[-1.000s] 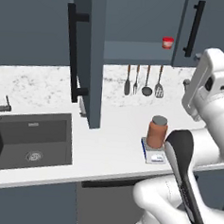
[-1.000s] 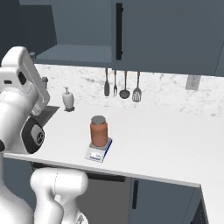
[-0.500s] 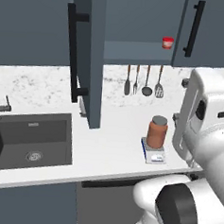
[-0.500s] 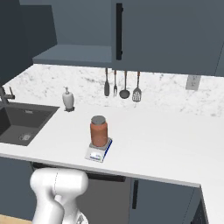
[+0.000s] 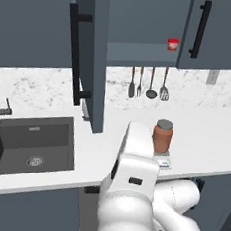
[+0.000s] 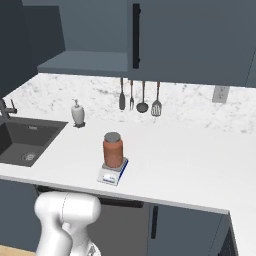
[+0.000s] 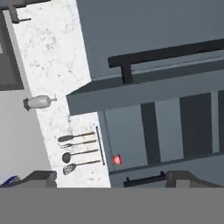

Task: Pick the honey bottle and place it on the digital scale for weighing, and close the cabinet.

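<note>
The honey bottle (image 6: 113, 149) stood upright on the digital scale (image 6: 112, 174). The tool (image 7: 109, 177) was spread and empty, facing the cabinet's open door (image 5: 91, 57), which needed pushing shut next.

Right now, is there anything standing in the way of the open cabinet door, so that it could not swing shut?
Nothing visible does. The open cabinet door stands out over the counter, well above it. The honey bottle on the digital scale sits lower and to the side, and the small red jar stands back on the shelf.
</note>
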You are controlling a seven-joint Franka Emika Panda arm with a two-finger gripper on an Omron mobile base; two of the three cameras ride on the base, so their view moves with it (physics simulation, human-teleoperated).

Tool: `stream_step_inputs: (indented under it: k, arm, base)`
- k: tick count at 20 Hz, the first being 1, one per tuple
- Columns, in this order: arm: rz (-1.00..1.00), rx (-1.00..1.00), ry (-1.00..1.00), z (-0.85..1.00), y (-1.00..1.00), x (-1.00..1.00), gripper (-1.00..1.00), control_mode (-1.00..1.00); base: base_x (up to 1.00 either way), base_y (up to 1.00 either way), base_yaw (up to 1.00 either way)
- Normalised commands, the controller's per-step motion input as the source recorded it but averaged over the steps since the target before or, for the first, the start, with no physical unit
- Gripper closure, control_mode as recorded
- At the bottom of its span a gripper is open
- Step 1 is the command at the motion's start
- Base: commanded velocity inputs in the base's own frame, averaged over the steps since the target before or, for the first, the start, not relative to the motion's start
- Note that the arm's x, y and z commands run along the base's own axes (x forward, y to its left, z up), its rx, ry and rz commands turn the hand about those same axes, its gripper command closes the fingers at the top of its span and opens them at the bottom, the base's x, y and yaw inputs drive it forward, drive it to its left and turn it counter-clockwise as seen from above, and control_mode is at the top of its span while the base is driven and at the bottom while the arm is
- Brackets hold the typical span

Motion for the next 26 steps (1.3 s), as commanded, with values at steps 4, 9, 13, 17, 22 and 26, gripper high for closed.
stream_step_inputs:
  k: [4, 9, 13, 17, 22, 26]
  arm:
    - [-0.07, 0.08, -0.15, -0.48, 1.0, -0.02, -1.0, -1.0]
    - [-0.08, -0.01, -0.09, -0.03, 0.8, 0.0, -1.0, -1.0]
    - [-0.11, -0.06, 0.06, 0.0, 0.61, 0.15, -1.0, -1.0]
    - [-0.21, -0.04, 0.2, 0.35, 0.34, 0.48, -1.0, -1.0]
    - [-0.23, -0.08, 0.2, 0.23, 0.41, 0.55, -1.0, -1.0]
    - [-0.29, -0.14, 0.05, 0.0, 0.27, 0.88, -1.0, -1.0]
  base:
    - [0.0, 0.0, 0.0]
    - [0.0, 0.0, 0.0]
    - [0.0, 0.0, 0.0]
    - [0.0, 0.0, 0.0]
    - [0.0, 0.0, 0.0]
    - [0.0, 0.0, 0.0]
